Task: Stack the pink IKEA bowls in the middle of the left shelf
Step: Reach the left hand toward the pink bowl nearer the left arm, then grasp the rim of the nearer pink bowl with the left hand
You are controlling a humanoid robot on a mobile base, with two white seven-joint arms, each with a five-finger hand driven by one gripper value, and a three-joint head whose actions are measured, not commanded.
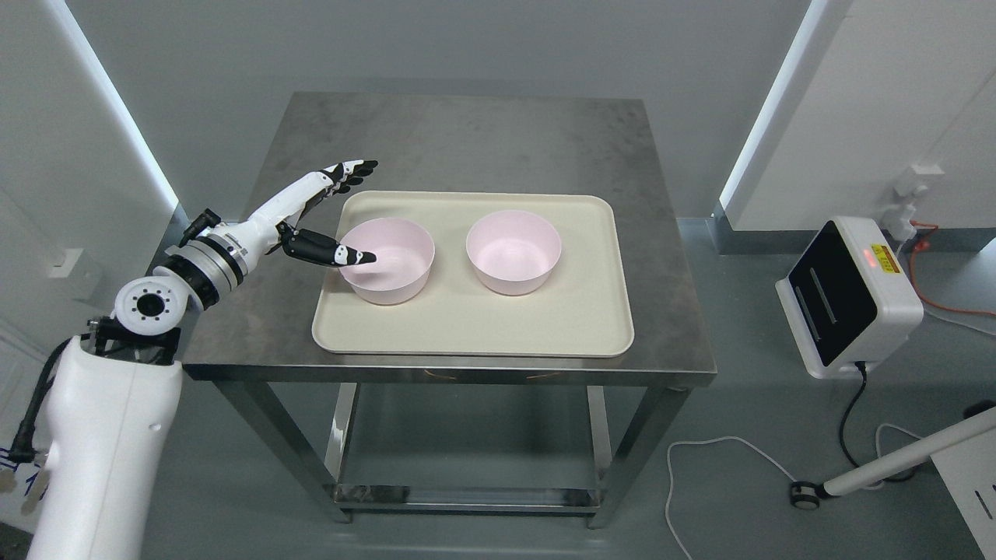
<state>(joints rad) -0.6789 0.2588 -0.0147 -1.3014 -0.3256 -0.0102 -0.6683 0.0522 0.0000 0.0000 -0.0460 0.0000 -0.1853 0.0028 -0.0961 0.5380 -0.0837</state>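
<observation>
Left robot hand (331, 214) is spread open, thumb inside the left bowl (387, 260); right bowl (513, 251) stands beside on the tray (475, 327), on the table (467, 140).

Left robot hand (327, 214) reaches forward, fingers straight, thumb spread apart.

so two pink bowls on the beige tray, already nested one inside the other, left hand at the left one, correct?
Not nested. The head view shows the left bowl and the right bowl standing apart, side by side on the beige tray. The rest holds: the left hand is at the left bowl, thumb over its rim.
</observation>
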